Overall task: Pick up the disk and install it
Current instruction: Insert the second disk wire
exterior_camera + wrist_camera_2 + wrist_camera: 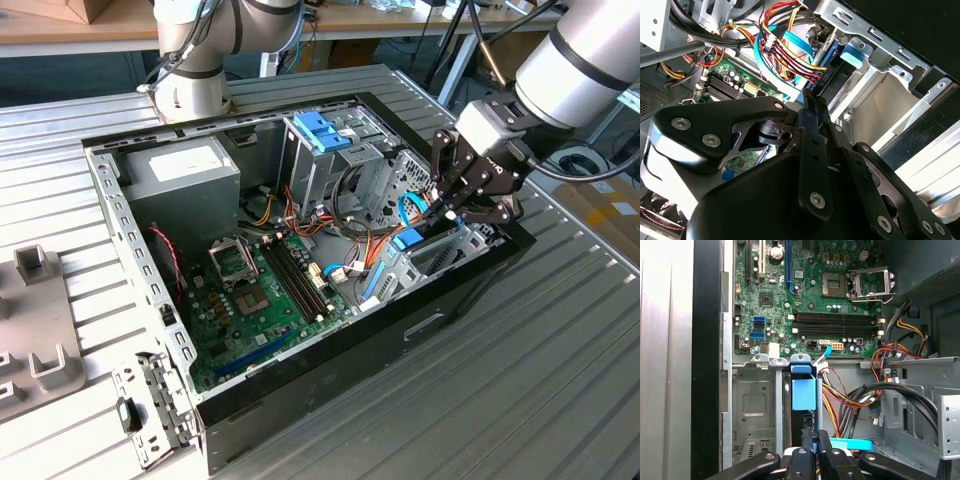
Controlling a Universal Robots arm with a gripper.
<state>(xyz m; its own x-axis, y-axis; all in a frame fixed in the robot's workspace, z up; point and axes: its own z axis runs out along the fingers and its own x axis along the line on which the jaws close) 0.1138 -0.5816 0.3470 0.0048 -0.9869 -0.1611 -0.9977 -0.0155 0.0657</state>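
An open black desktop computer case (300, 380) is seen lying on the ribbed metal table (520, 400), with its green motherboard (265, 300) exposed. The black gripper (450, 205) is held over the case's drive bay, at about three o'clock in the exterior view. In the first wrist view the gripper (815, 440) is seen with its jaws drawn together on the top edge of the disk (803, 395), a flat hard drive edged by a blue plastic carrier frame. The disk is stood on edge in a slot of the grey metal drive cage (752, 405), just beside bundled red, orange and black cables (850, 400). A grey power supply box (185, 175) is seated at ten o'clock in the case.
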